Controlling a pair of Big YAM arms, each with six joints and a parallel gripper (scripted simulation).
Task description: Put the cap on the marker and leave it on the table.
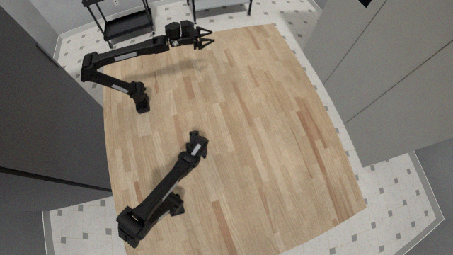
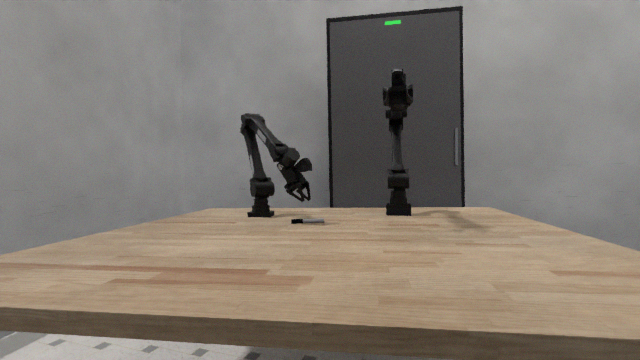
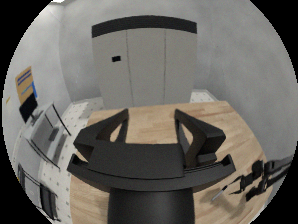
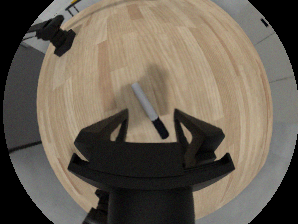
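Capping looks done; check of the seat in hand.
Right gripper (image 1: pixel 199 144) (image 2: pixel 305 200) (image 3: pixel 231 185) (image 4: pixel 151 111) part-open, empty, above the marker (image 2: pixel 314 221) (image 3: pixel 217 194) (image 4: pixel 144 102), flat on the table (image 1: pixel 265 124) (image 2: pixel 320 260) (image 3: pixel 160 125) (image 4: pixel 200 60), black cap (image 2: pixel 297 221) (image 4: pixel 160 128) on; full seating unconfirmed. Left gripper (image 1: pixel 213 37) (image 2: pixel 398 95) (image 3: pixel 151 111) well apart, part-open, empty. Next: leave it if seated, otherwise press.

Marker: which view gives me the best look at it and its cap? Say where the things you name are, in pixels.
The right wrist view: it shows the whole marker (image 2: pixel 313 221) (image 3: pixel 217 194) (image 4: pixel 144 101) lying on the table, black cap (image 2: pixel 297 221) (image 4: pixel 160 128) on one end. Exterior shows it small, side-on. Left wrist catches only a tiny pale piece near the edge. In top I can't make it out.
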